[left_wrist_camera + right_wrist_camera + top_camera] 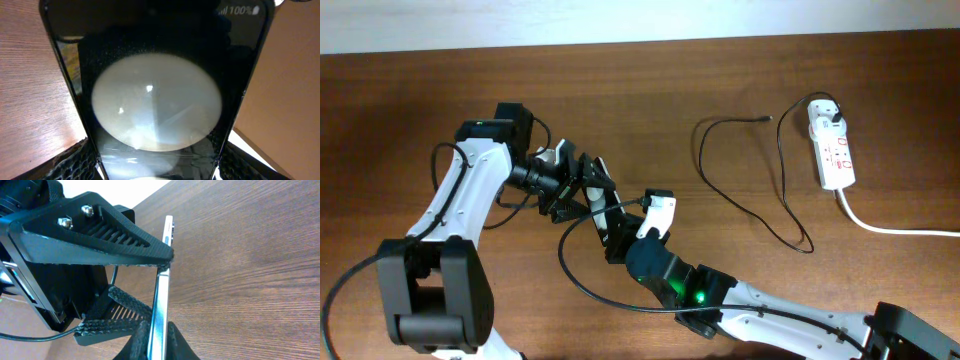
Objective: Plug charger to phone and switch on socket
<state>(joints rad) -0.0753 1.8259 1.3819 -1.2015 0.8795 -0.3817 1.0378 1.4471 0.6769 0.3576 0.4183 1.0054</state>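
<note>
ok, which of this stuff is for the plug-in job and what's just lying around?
For the job: phone, held by left hand and right hand; black charger cable; white socket strip.
Just there: thick white cord off the socket strip; wooden table.

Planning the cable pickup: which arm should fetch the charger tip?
Probably right: the charger tip lies on its side, and the left fingers clamp the phone, so the right fingers can release.
</note>
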